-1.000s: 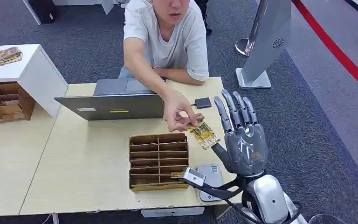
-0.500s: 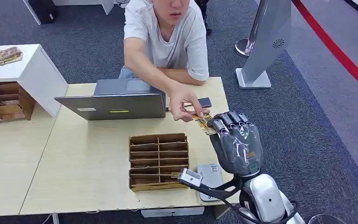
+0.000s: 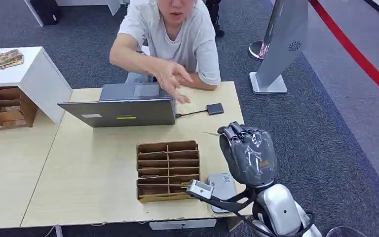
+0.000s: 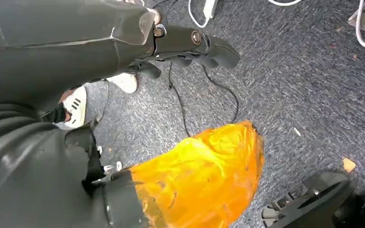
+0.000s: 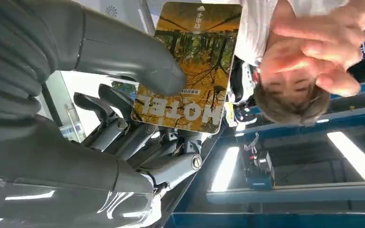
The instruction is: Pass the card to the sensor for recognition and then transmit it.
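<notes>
My right hand (image 3: 247, 154) holds the card (image 5: 190, 66) between thumb and fingers (image 5: 123, 124), its long side sticking out past them. The reader (image 3: 222, 188) lies on the table (image 3: 89, 163) near its near edge, well below my fingers.

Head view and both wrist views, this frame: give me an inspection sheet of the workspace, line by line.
Surface: pale wooden table, bare at its left part.
Job's things: yellow hotel card pinched under the right hand's thumb; flat grey sensor pad at the near table edge.
Clutter: brown cardboard slotted organiser; grey laptop; small dark box.
Hands: right hand raised, fingers curled on the card; left hand hangs over carpet, state unclear.
Cables: thin black lead from laptop to dark box; black cable on the floor.
Surroundings: person in a white T-shirt behind the table, hand lifted; white cabinet; grey carpet.
</notes>
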Controlling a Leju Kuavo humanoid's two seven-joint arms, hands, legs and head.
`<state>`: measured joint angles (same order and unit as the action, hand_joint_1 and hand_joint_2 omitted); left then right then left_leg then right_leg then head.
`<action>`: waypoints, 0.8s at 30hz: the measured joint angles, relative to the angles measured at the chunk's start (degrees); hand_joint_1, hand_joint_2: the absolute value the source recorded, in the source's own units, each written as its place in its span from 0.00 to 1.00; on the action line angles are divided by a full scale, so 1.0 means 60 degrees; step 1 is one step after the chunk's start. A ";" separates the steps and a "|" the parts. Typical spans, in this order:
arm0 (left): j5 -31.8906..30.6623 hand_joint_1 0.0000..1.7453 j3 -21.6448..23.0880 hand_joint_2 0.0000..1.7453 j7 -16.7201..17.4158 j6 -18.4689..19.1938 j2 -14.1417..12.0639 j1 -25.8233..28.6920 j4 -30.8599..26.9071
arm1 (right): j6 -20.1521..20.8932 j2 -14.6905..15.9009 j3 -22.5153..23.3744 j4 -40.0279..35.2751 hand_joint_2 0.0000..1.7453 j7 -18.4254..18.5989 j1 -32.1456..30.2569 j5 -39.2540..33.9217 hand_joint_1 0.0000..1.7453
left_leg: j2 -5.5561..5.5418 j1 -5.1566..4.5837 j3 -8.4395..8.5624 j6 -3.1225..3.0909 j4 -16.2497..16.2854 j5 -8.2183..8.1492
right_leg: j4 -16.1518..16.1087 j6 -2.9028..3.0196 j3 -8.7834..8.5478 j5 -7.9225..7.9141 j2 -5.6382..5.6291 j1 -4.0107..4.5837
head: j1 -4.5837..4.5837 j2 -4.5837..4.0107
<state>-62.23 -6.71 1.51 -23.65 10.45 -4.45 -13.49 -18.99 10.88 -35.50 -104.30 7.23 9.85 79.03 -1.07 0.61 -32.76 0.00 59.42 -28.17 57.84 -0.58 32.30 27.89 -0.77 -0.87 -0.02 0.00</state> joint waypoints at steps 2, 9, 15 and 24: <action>0.0000 0.00 0.0000 0.00 -0.0003 0.0000 0.0000 0.0000 0.0000 | 0.0000 0.0000 -0.0007 0.0000 1.00 0.0000 0.0002 0.0000 1.00 | 0.0000 0.0000 0.0000 0.0000 0.0000 0.0000 | 0.0000 0.0000 0.0000 0.0000 0.0000 0.0000 | 0.0000 0.0000; -0.0004 0.00 0.0000 0.00 -0.0003 -0.0004 0.0000 0.0000 0.0000 | 0.0077 -0.0055 -0.0029 0.0000 1.00 -0.0263 0.0009 -0.0712 1.00 | 0.0000 0.0000 0.0000 0.0000 0.0000 0.0000 | 0.0000 0.0000 0.0000 0.0000 0.0000 0.0000 | 0.0000 0.0000; 0.0033 0.00 0.0000 0.00 -0.0051 -0.0095 0.0000 0.0007 0.0000 | 0.0204 -0.0160 -0.0066 -0.0087 1.00 -0.0870 -0.0064 -0.2362 1.00 | 0.0000 0.0000 0.0001 0.0000 0.0000 0.0000 | 0.0000 0.0000 0.0000 0.0000 0.0000 0.0000 | -0.0004 0.0000; 0.0295 0.00 -0.0044 0.00 -0.0310 -0.0456 -0.0004 0.0076 0.0000 | 0.0991 -0.0230 0.0372 -0.0248 1.00 -0.2099 -0.1080 -0.6024 1.00 | -0.0002 0.0000 -0.0002 -0.0001 -0.0001 -0.0005 | -0.0002 -0.0003 0.0001 0.0003 0.0003 0.0000 | 0.0000 0.0000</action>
<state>-60.46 -6.97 -0.35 -26.38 10.43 -3.99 -13.49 -13.04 9.51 -33.26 -105.79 -5.36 3.36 42.89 -1.09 0.61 -32.77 0.00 59.42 -28.20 57.83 -0.59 32.31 27.91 -0.75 -0.87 -0.02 0.00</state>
